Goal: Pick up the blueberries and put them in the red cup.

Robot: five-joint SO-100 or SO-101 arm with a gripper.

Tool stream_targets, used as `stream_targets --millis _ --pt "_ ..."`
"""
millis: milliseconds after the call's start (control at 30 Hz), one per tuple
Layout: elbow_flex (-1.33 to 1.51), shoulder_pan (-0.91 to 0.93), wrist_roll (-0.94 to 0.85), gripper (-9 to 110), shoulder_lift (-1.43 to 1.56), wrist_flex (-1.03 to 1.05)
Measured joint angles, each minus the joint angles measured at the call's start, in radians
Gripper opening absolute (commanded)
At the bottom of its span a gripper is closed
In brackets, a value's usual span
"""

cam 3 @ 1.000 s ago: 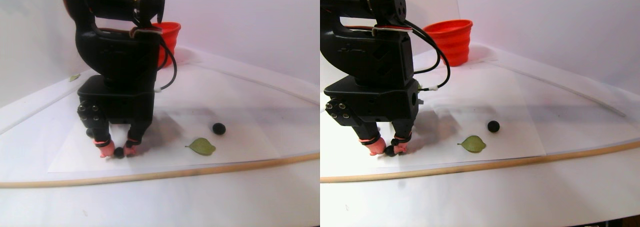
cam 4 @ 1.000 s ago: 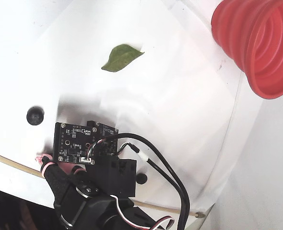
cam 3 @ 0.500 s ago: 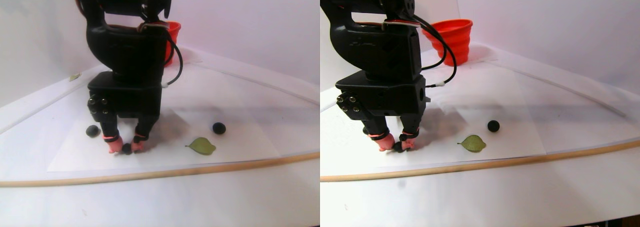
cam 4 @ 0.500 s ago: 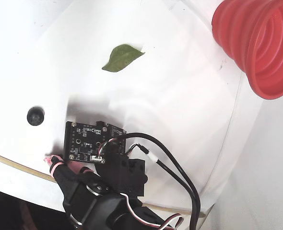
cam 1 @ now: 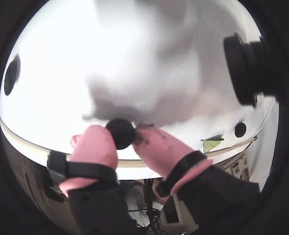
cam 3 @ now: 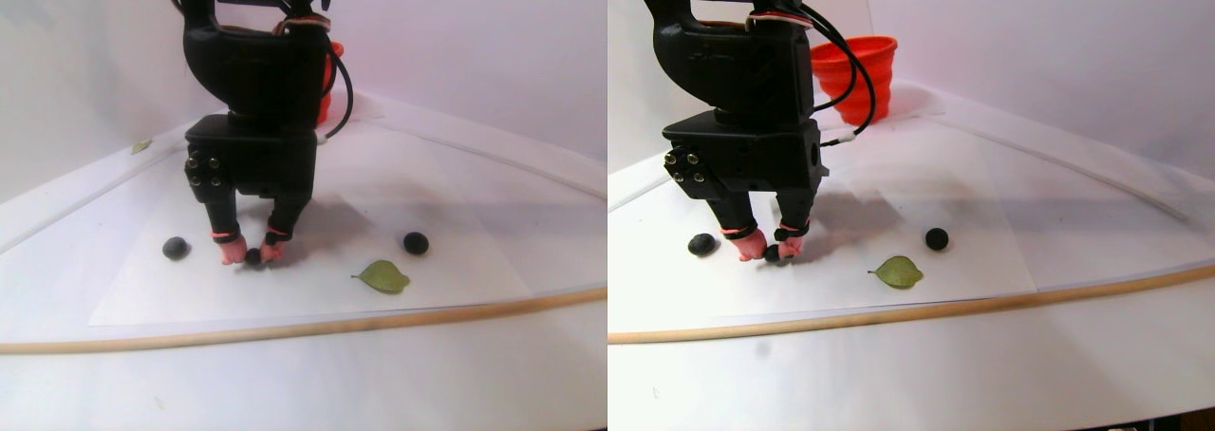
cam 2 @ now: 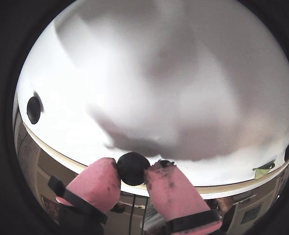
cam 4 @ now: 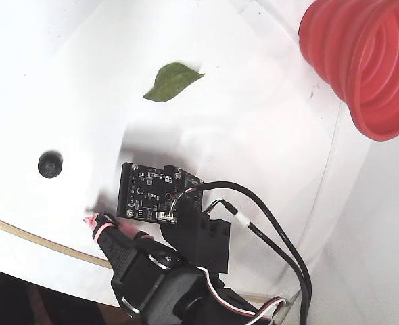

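Lifted and carried a little toward the large bright red ribbed cup (cam 3: 858, 77) compared with one second ago, away from the pale wooden edge strip (cam 3: 285, 331), with more white paper now free in front. Black two-finger gripper with pink padded tips (cam 3: 252, 254) closed on one small round near-black blueberry (cam 1: 120, 133), pinched between both pink pads (cam 2: 96, 182) in both wrist views and seemingly just clear of the sheet. To do this step well: better to hold the same squeeze, to rise higher before any sideways travel, then to move slowly toward the red cup and to open only above its wide mouth, because such a round berry probably slips out easily. Two more dark berries lying on the white paper: one (cam 3: 175, 248) on the side of the gripper away from the red cup, another (cam 3: 415, 243) nearer the camera-right, well apart from the cup. Flat green leaf (cam 3: 383, 276) near that second berry, not to be taken. Between gripper and red cup only bare paper, so no visible obstacle; cup standing far at the back.
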Motion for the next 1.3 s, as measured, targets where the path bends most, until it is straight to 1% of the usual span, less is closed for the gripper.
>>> stream_targets --millis 200,733,1300 --pt "0.000 0.009 0.000 9 0.058 0.054" --pt "0.002 0.021 0.014 9 0.316 0.279" --pt "0.002 0.086 0.018 9 0.482 0.394"
